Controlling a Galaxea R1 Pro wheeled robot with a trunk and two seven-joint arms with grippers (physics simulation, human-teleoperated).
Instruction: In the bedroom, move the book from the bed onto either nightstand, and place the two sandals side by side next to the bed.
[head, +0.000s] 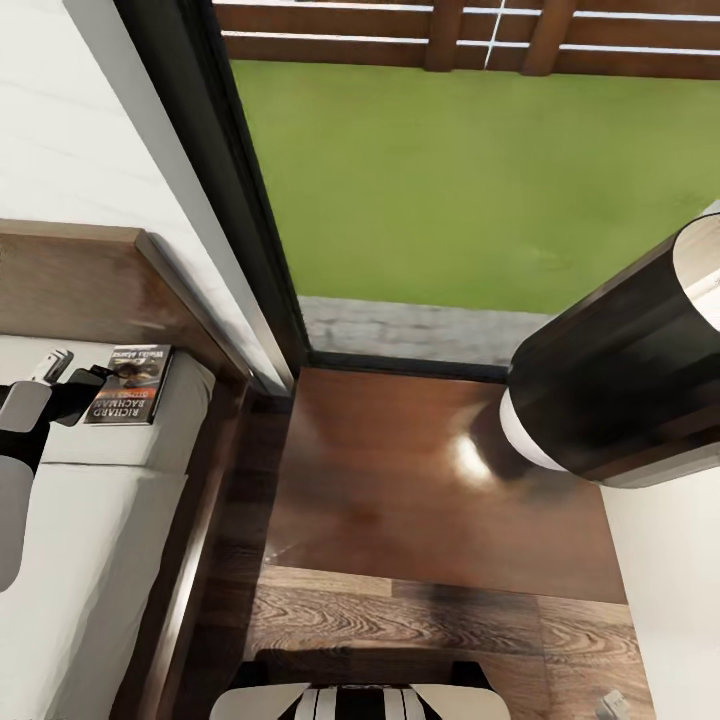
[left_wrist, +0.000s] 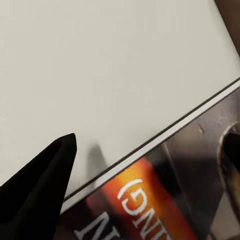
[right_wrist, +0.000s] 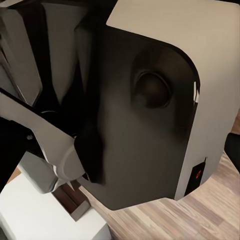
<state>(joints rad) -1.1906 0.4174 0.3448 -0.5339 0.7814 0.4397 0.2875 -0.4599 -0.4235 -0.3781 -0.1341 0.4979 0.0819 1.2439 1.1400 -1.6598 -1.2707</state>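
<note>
The book (head: 130, 385), dark-covered with an orange band and "RICHARD" in white, lies flat on the bed's off-white mattress (head: 90, 540) close to the brown headboard (head: 90, 285). My left gripper (head: 78, 385) is open at the book's edge nearest my arm. In the left wrist view one black finger (left_wrist: 40, 192) is over the mattress and the other (left_wrist: 232, 155) over the book (left_wrist: 165, 200), with nothing gripped. The nightstand (head: 400, 480) with its glossy top stands beside the bed, under a black lamp. A dark fingertip (right_wrist: 233, 150) shows at the right wrist view's edge. The sandals are out of view.
A black-framed window (head: 250, 220) behind the nightstand looks onto a green lawn. The bed's dark side rail (head: 200, 540) runs between mattress and nightstand. Wood-plank floor (head: 400, 620) lies in front of the nightstand. The right wrist view faces my own white and black trunk (right_wrist: 150, 100).
</note>
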